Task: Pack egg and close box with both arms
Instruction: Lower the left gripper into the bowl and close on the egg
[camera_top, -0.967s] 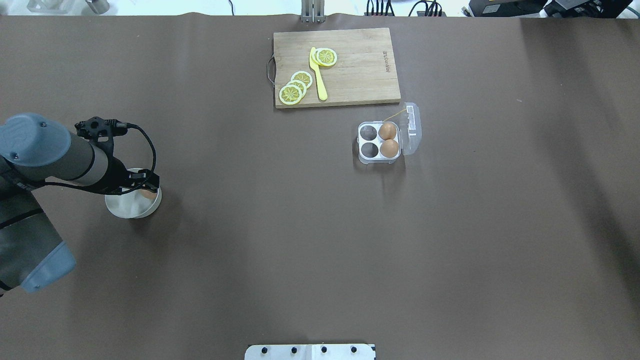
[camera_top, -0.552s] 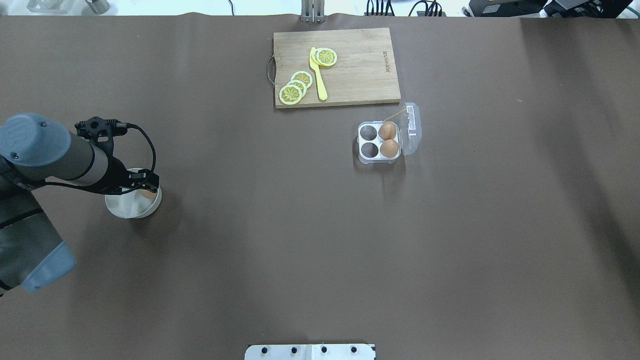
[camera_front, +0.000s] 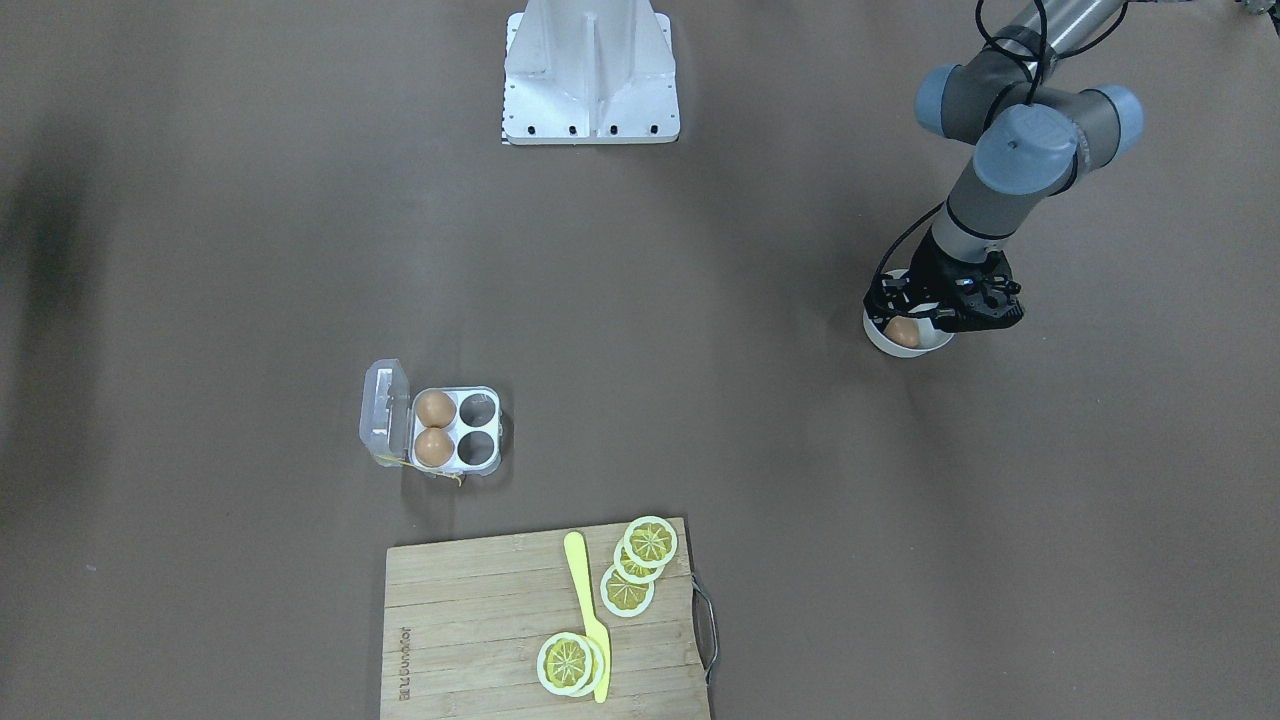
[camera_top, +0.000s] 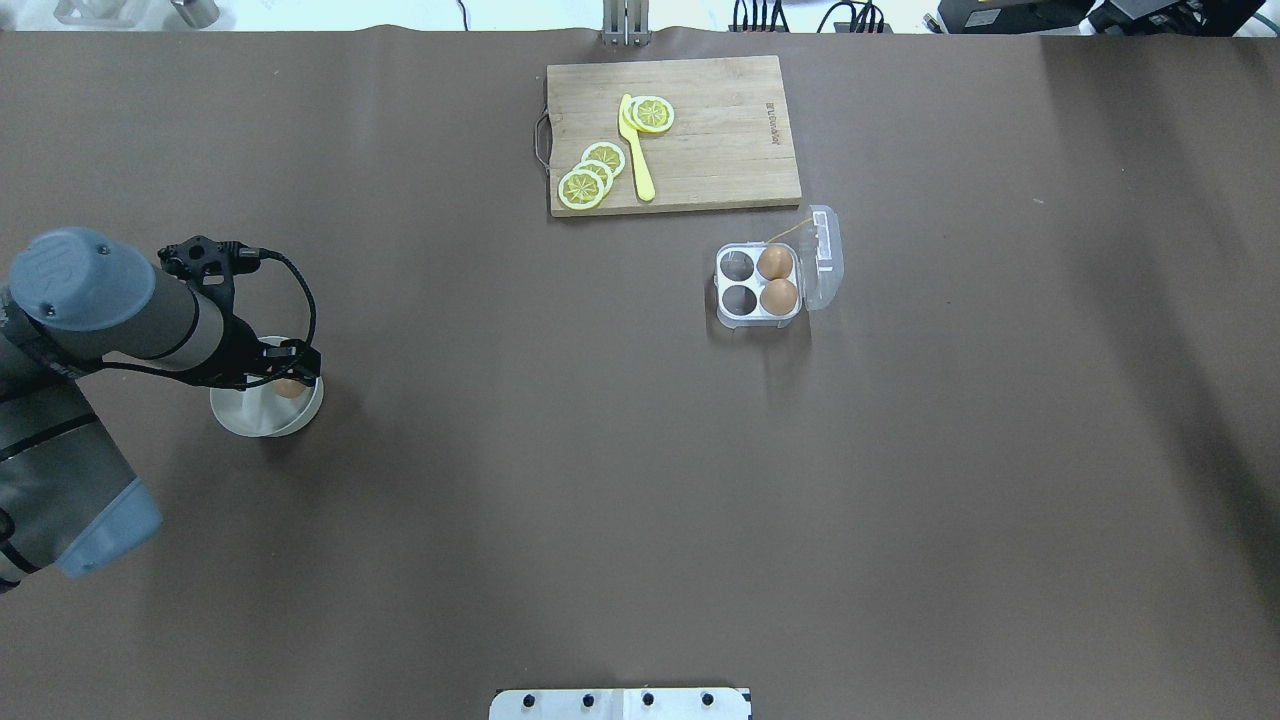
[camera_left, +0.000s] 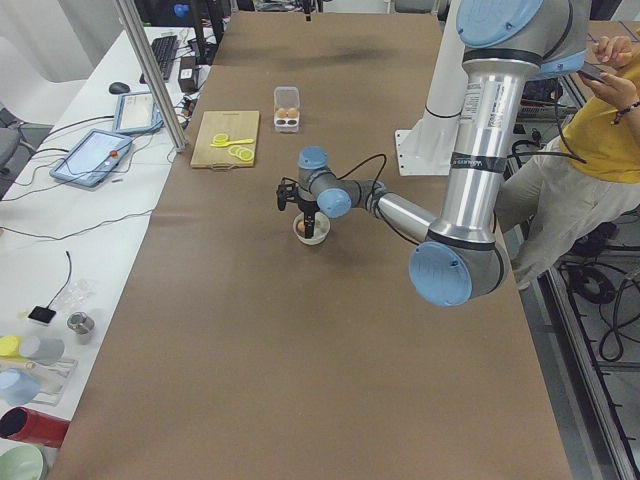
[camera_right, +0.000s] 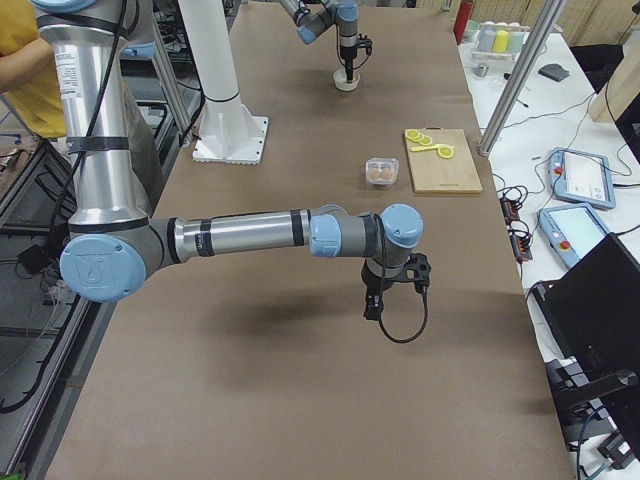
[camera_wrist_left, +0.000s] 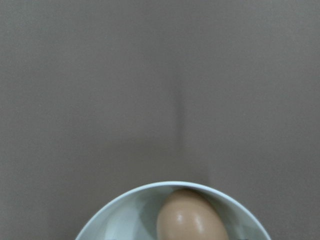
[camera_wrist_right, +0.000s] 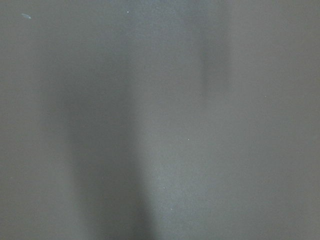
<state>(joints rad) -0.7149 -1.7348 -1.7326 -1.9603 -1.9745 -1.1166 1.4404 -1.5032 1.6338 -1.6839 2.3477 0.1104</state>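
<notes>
A brown egg lies in a white bowl at the table's left. It also shows in the front view and in the left wrist view. My left gripper hangs just over the bowl and its jaws look open. The clear box stands mid-table with its lid swung open. Two eggs fill its right cells and the two left cells are empty. My right gripper shows only in the exterior right view, hanging above bare table; it is open.
A wooden cutting board with lemon slices and a yellow knife lies behind the box. The white base plate is at the near edge. An operator in yellow stands beside the robot.
My left arm has shifted slightly and the gripper has come down a little over the bowl. More of the egg shows now. The box has not moved.
</notes>
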